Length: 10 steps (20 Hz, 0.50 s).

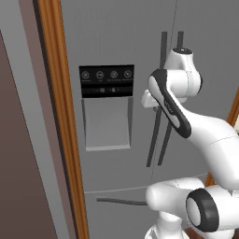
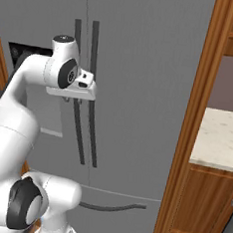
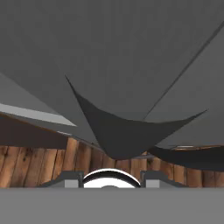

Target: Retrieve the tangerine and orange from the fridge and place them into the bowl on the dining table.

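Fridge status: the fridge (image 1: 121,37) stands with both French doors shut; the seam between them runs unbroken from top to bottom, and the lower drawer is also closed.
Door handles: the two long dark handles (image 2: 80,130) hang side by side at the centre seam. The left door carries the black control panel (image 1: 107,80) and the recessed dispenser (image 1: 107,123).
Arm position: the arm is raised in front of the fridge, with its wrist level with the upper part of the handles.
End effector: the end effector (image 2: 70,98) sits at the handles, pressed close to them in both base views. The fingers are visible in the hand view: they are apart, not clamped on a handle.
Hand view: a dark handle (image 3: 118,135) runs just ahead of the fingertips, against grey door panels, with wooden floor (image 3: 39,164) below.
Fruit location: tangerine and orange are presumably inside the shut fridge.
Surroundings: a wooden frame (image 1: 60,121) borders the fridge; a pale stone counter (image 2: 219,140) lies to its right.
Progress, judged: early. Door opening is the step in hand and is not yet done.
Remaining, judged: open the door, take out both fruits, carry them to the dining table, place them in the bowl.
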Available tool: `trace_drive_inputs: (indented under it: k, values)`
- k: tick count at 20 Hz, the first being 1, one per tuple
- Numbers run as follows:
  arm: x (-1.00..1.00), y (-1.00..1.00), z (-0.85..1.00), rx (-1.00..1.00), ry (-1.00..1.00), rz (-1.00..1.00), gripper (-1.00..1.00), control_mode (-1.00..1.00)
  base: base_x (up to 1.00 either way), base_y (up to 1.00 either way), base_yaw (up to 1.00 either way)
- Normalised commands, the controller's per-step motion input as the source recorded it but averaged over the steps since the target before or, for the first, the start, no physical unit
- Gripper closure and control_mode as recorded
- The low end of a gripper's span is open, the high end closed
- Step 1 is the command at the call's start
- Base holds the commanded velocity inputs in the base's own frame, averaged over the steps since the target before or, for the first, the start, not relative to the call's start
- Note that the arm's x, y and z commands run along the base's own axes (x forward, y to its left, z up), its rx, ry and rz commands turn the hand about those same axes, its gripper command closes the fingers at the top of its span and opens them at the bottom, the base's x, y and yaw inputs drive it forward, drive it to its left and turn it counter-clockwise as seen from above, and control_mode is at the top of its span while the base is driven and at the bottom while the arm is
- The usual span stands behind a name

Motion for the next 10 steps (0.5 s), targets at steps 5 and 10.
trace_drive_inputs:
  k: [5, 10]
  values:
    - [-0.31, 0.00, 0.00, 0.00, -0.07, 0.00, -1.00, -1.00, 0.00, 0.00, 0.00]
    - [-0.73, -0.15, 0.00, 0.00, -0.26, 0.00, -1.00, -1.00, 0.00, 0.00, 0.00]
